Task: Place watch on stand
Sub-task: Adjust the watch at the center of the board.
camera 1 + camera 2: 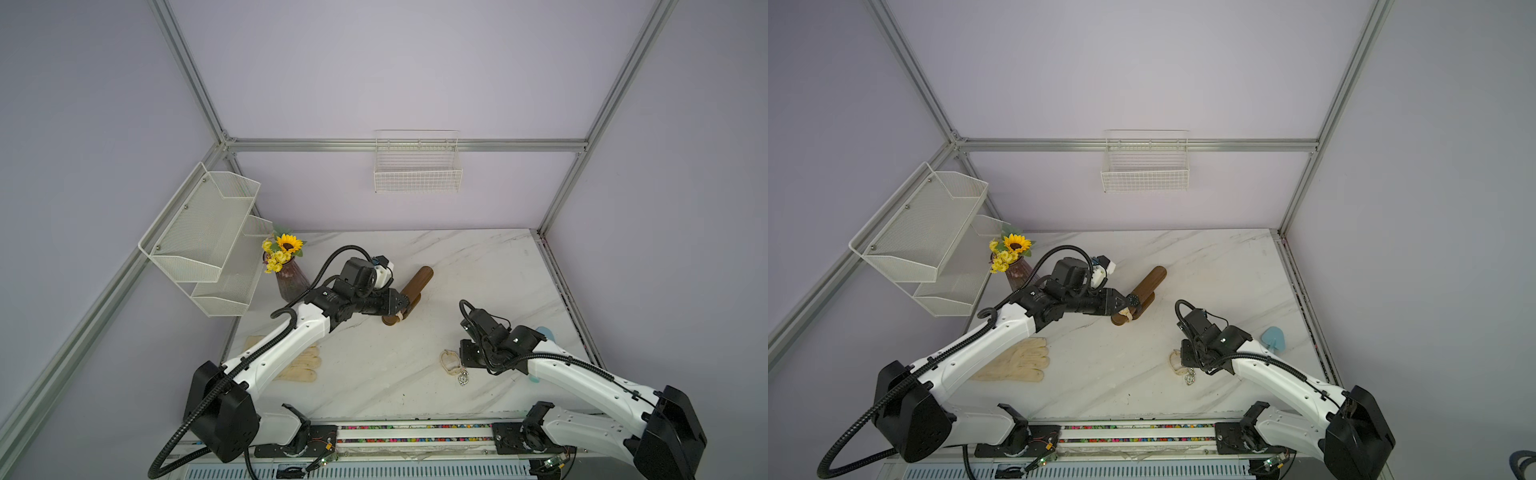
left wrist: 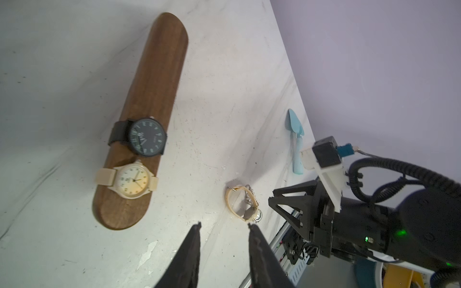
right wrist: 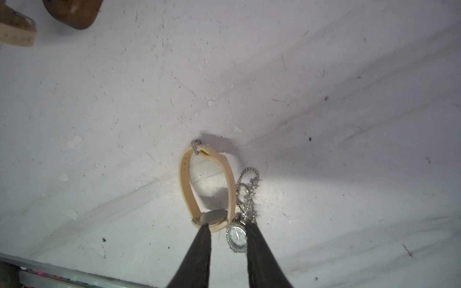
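The stand [image 2: 154,87] lies slantwise in the middle of the worktop [image 1: 374,386], its long bar raised on a short base so that a buckled strap can ring the bar without dragging on the surface. Two watches already sit on it: a black watch [image 2: 147,137], and just beside it, nearer the rounded end, a cream watch [image 2: 129,183]. Both have their dials up and their straps wrapped round the wood.

The left tool [image 2: 224,224] hangs just off that loaded end. Its jaws are parted and nothing is between them, so it holds neither watch.

The watches left to place lie well apart from the stand, near the front of the worktop on the right arm's side. The beige-strapped watch [image 3: 184,179] rests on edge with its strap fastened into an open loop. That shape suits the job, since a closed loop can be slid over a bar end. Touching it is a silver chain watch [image 3: 237,238], dial up, with its chain bunched against the beige strap.

The right tool [image 3: 228,224] points down at the pair with its jaws spread. One finger tip is at the beige watch's case and the silver dial shows in the gap, but neither is pinched. I judge that it is lining up a pick. The risk is that the chain gets snagged, because the two watches lie so close together.
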`<state>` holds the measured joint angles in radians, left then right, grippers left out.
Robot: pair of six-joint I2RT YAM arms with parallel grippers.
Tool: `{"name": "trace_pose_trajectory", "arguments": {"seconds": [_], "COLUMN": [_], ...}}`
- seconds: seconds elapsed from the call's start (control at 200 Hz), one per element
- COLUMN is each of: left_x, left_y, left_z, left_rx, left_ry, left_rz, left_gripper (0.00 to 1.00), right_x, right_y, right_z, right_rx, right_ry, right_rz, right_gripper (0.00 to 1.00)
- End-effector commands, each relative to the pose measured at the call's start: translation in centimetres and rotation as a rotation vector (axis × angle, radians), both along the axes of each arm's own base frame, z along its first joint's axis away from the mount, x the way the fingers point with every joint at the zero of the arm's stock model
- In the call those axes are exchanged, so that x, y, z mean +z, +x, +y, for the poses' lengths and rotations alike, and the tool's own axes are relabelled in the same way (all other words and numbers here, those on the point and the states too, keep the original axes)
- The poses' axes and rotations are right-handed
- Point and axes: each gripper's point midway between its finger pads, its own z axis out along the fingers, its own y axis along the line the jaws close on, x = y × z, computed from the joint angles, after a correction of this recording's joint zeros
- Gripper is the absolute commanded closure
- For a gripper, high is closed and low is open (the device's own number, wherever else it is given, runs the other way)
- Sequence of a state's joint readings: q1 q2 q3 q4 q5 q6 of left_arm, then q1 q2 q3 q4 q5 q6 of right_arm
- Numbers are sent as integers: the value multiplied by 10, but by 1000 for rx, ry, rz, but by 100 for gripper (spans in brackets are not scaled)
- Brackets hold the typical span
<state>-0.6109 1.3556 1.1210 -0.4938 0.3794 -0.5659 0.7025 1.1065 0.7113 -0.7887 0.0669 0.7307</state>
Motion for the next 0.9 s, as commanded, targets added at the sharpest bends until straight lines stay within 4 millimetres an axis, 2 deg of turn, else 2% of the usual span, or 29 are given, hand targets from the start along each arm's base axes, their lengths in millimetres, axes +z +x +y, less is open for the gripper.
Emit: {"name": "trace_pose_trajectory", "arguments": {"seconds": [0.0, 0.125, 0.245, 0.44, 0.465, 0.7, 0.895], "left_x": [-14, -25, -32, -33, -44, -52, -66], "left_y": [-16, -30, -40, -39, -38, -40, -39], "left_z": [-11, -26, -35, -36, -39, -49, -48], "left_rx": [-14, -47, -74, -71, -73, -110, -110], "left_ry": [67, 87, 106, 103, 122, 88, 115], "left_rz": [6, 35, 42, 35, 57, 69, 85], "left_gripper": [67, 68, 70, 70, 70, 69, 67], "right_x": [-4, -11, -14, -26, -26, -34, -42], "right_y": [-7, -5, 6, 22, 24, 39, 48], "right_z": [10, 15, 19, 12, 13, 21, 28], "right_rx": [-73, -74, -48, -65, -62, -19, 20], "right_ry": [108, 116, 84, 44, 52, 54, 44], "right_rz": [30, 51, 37, 52, 47, 69, 91], "right_gripper": [68, 66, 68, 73, 74, 81, 88]}}
